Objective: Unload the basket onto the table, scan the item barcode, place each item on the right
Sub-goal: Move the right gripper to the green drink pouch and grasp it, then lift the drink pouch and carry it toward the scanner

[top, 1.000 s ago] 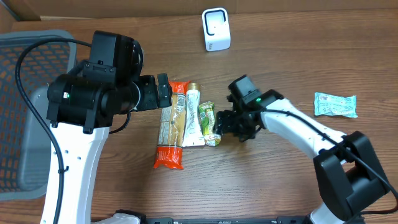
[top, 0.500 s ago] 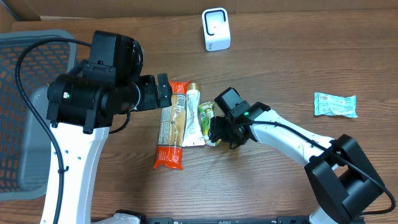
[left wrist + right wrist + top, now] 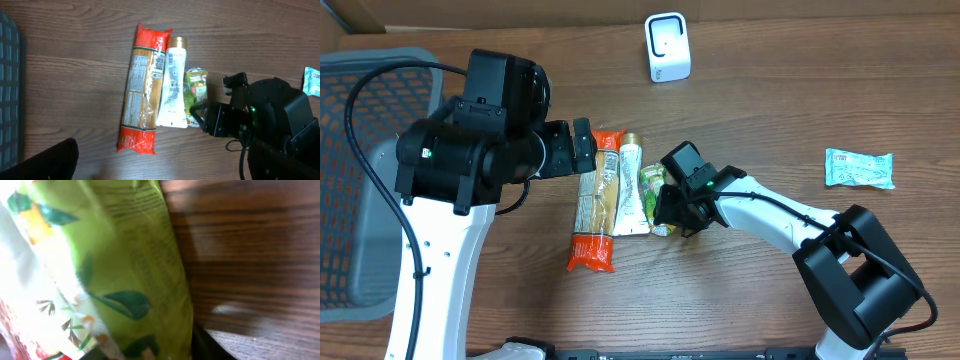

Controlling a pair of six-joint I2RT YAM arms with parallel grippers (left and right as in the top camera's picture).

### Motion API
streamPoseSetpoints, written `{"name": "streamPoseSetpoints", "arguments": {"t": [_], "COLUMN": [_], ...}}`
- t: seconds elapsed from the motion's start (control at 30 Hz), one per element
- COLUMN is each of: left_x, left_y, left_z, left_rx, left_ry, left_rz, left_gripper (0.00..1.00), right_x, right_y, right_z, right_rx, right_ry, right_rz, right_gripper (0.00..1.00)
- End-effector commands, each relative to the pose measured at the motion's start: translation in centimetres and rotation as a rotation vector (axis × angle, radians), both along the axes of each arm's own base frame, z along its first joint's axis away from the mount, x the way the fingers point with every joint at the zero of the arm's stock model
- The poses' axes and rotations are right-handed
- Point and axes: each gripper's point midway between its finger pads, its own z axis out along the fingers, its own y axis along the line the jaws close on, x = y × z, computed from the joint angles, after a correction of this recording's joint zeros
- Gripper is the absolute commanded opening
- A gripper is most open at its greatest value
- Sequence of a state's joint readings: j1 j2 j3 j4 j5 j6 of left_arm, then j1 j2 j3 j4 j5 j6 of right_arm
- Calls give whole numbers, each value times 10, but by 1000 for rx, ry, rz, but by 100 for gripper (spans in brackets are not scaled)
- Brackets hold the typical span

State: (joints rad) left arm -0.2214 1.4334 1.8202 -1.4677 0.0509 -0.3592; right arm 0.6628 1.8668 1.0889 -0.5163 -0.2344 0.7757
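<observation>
Three items lie side by side at mid-table: a long orange-red pasta packet (image 3: 594,212), a white tube (image 3: 632,190) and a small green packet (image 3: 651,184). My right gripper (image 3: 667,207) is down on the green packet's right edge. In the right wrist view the green packet (image 3: 135,270) fills the space between the dark fingers (image 3: 212,347), which are closing on it. My left gripper (image 3: 586,147) hovers open above the pasta packet's top end and holds nothing. The white scanner (image 3: 667,47) stands at the back of the table.
A grey mesh basket (image 3: 350,180) sits at the left edge. A teal packet (image 3: 860,168) lies alone at the far right. In the left wrist view the pasta packet (image 3: 142,95), tube (image 3: 172,85) and green packet (image 3: 195,92) lie in a row.
My right gripper has slid left onto the green packet and its jaws have narrowed round it. The left arm and the other items have not moved.
</observation>
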Motion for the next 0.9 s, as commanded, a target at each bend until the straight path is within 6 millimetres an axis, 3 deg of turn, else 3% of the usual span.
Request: {"name": "streamPoseSetpoints", "arguments": {"t": [0.0, 0.07, 0.1, 0.2, 0.3, 0.47, 0.63, 0.87], "left_x": [2, 2, 2, 2, 2, 2, 2, 2], "left_y": [0, 0, 0, 0, 0, 0, 0, 0], "left_z": [4, 4, 4, 4, 4, 4, 4, 4], "left_rx": [9, 9, 9, 9, 9, 9, 9, 9], "left_ry": [-18, -18, -18, -18, -18, -18, -18, -17], "left_rz": [-20, -20, -20, -20, -20, -20, -20, -20], "left_gripper": [99, 100, 100, 100, 100, 99, 100, 100], "right_x": [-11, -11, -11, -8, -3, 3, 3, 10], "right_y": [-6, -3, 0, 5, 7, 4, -33, -64], "right_z": [-15, -13, -10, 5, 34, 125, 217, 259], "right_rx": [-30, -9, 14, 97, 233, 676, 1059, 1154], "right_ry": [52, 56, 56, 59, 62, -65, -270, -383], "right_rz": [-6, 11, 41, 122, 190, 411, 536, 538], "right_gripper": [23, 6, 4, 4, 4, 4, 4, 4]}}
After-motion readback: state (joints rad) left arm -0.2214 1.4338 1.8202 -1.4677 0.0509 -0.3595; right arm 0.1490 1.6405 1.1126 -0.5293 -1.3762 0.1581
